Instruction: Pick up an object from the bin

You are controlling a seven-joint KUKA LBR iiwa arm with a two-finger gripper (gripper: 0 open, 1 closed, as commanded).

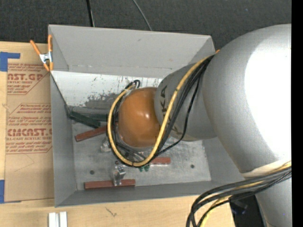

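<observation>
My gripper (pixel 118 173) reaches down from under the orange wrist cover near the bin's front, its metal tip just above a long brown flat stick (pixel 102 185) lying along the front wall. A second brown stick (pixel 89 135) lies slanted at the left. A short reddish piece (pixel 162 161) and a small green bit (pixel 145 167) sit just right of the gripper. The wrist cover and cables hide most of the gripper.
A dark green flat thing (pixel 85 115) lies against the back left of the floor. The large arm covers the bin's right half. The bin's sloped walls close in on every side.
</observation>
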